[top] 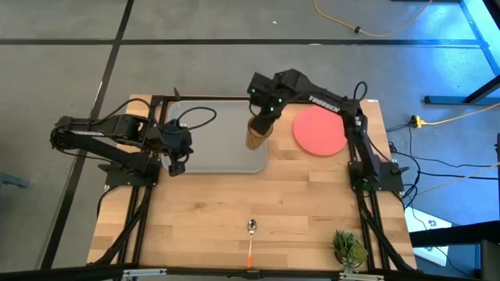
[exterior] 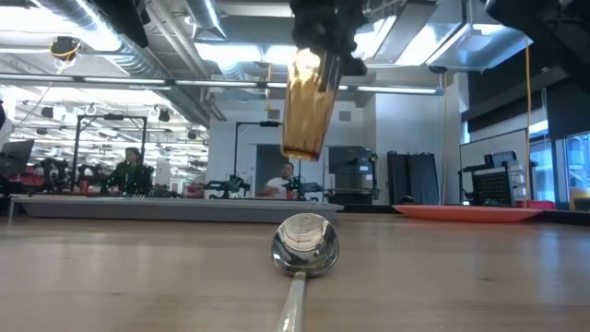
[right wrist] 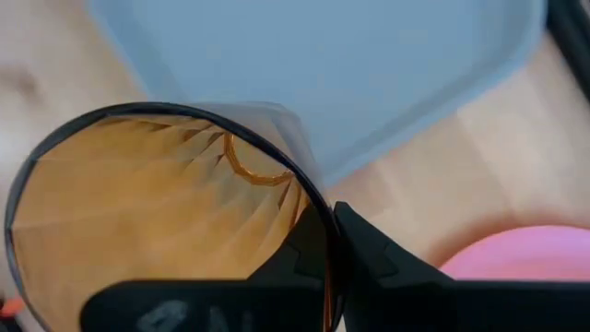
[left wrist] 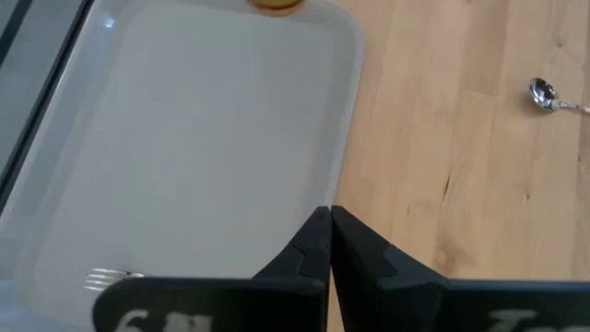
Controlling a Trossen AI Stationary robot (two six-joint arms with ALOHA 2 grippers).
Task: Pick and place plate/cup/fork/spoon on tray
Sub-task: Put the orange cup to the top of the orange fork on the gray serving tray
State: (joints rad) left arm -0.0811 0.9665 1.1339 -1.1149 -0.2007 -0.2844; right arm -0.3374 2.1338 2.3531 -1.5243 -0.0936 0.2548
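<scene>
While the right gripper clamps the cup's rim and holds it clear of the table, at centre frame in high view over the tray's right edge, the plate lies just right of it. Left gripper, jaws closed and empty, sits at tray's lower-left corner beside the fork. Spoon lies bottom centre, well apart from tray.
</scene>
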